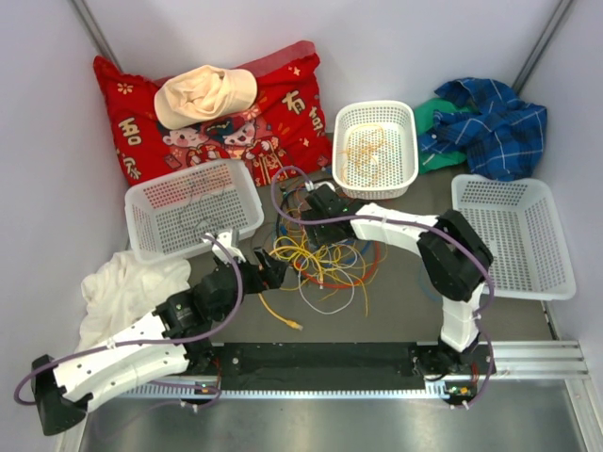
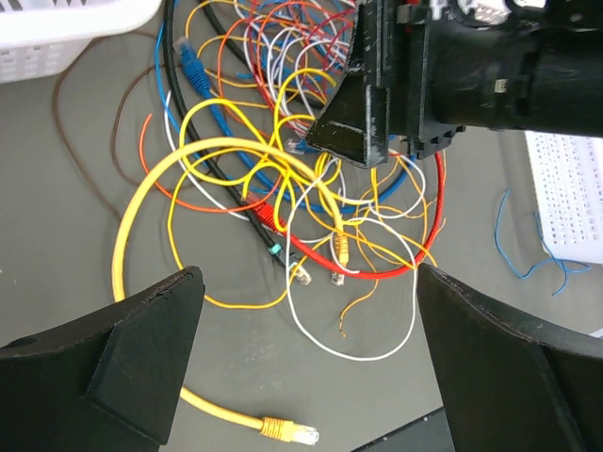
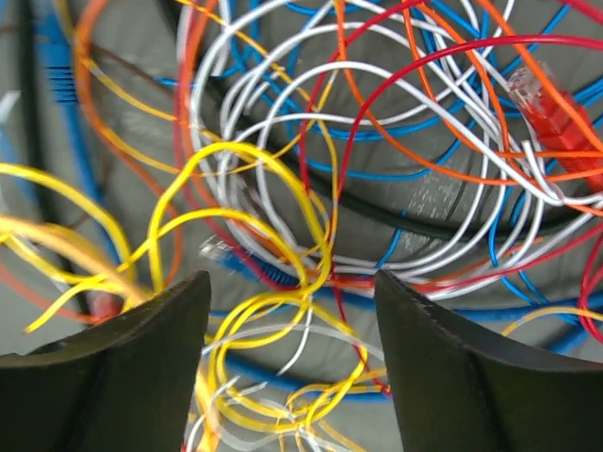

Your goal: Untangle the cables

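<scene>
The cables (image 1: 322,256) lie in a loose tangle of yellow, red, blue, white, orange and black wires on the grey table between the arms. My left gripper (image 1: 270,270) is open at the tangle's near left edge. In the left wrist view (image 2: 309,275) its jaws stand wide apart above a white loop, and a thick yellow cable's plug (image 2: 287,432) lies near them. My right gripper (image 1: 317,213) is low over the tangle's far side. It is open, and yellow loops (image 3: 273,311) lie between its jaws (image 3: 292,282). Nothing is gripped.
White baskets stand at the left (image 1: 193,202), back middle (image 1: 377,141) with a few orange wires, and right (image 1: 513,235). A red cushion (image 1: 273,104) with a cap (image 1: 203,94), a white cloth (image 1: 122,287) and a blue plaid cloth (image 1: 490,122) surround them. A black rail (image 1: 320,358) runs along the near edge.
</scene>
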Robot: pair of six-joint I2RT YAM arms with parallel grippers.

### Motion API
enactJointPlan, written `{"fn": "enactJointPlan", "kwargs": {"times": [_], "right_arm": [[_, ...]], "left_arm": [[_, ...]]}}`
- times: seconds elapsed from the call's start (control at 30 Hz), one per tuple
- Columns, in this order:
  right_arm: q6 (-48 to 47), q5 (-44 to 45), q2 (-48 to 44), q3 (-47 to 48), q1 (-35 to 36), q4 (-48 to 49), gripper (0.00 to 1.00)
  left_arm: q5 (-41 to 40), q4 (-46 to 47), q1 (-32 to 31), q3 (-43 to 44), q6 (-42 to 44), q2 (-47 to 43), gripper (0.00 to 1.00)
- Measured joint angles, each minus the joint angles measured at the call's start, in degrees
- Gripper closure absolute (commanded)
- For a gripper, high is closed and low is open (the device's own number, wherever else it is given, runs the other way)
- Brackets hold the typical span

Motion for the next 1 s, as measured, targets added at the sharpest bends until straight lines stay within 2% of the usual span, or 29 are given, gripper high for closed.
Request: {"fn": "enactJointPlan", "kwargs": {"times": [0.1, 0.13, 0.2, 0.23, 0.3, 0.43, 0.5, 0.6, 0.7, 0.8, 0.87, 1.0], "right_arm": [[0.07, 0.11, 1.79, -0.11, -0.37, 0.52, 0.5], [-0.07, 0.07, 2.03, -0.11, -0.46, 0.76, 0.63], [0.15, -0.28, 2.32, -0.11, -0.57, 1.55, 0.75], [0.33, -0.55, 2.32, -0.17, -0.57, 2.08, 0.87], [0.46, -0.96, 2.32, -0.52, -0.57, 3.19, 0.99], [0.72, -1.84, 1.4, -2.91, -0.68, 5.25, 1.0], [0.72, -2.29, -1.99, -5.9, -0.72, 5.33, 1.0], [0.94, -3.41, -12.5, -11.56, -0.7, 3.58, 1.0], [0.98, -3.96, -26.21, -12.98, -0.5, 1.18, 1.0], [0.9, -4.07, -40.22, -11.58, 0.15, -0.07, 1.0], [0.66, -3.98, -46.4, -9.25, 0.85, -2.08, 1.0], [-0.02, -3.72, -53.66, -3.21, 2.29, -6.4, 1.0]], "left_arm": [[0.15, -1.14, 0.0, 0.0, -0.81, -0.17, 0.01], [0.15, -1.33, 0.0, 0.0, -0.94, -0.28, 0.01], [0.13, -1.75, 0.0, 0.0, -1.27, -0.74, 0.01], [0.13, -1.79, 0.0, 0.0, -1.4, -0.76, 0.02], [0.13, -1.88, 0.0, 0.0, -1.55, -0.94, 0.02], [-0.13, -2.73, 0.0, 0.0, -2.12, -1.44, 0.01], [-0.39, -2.8, 0.0, 0.0, -2.16, -2.27, 0.01], [-0.92, -2.23, 0.0, 0.0, -0.79, -5.07, 0.01], [-1.88, 0.7, 0.0, 0.0, 2.27, -8.11, 0.01], [-2.25, 5.79, 0.0, 0.0, 6.23, -8.87, 0.01], [-2.16, 9.4, 0.0, -0.02, 8.5, -8.52, 0.01], [-0.74, 18.64, 0.0, -0.02, 12.81, -5.57, 0.01]]}}
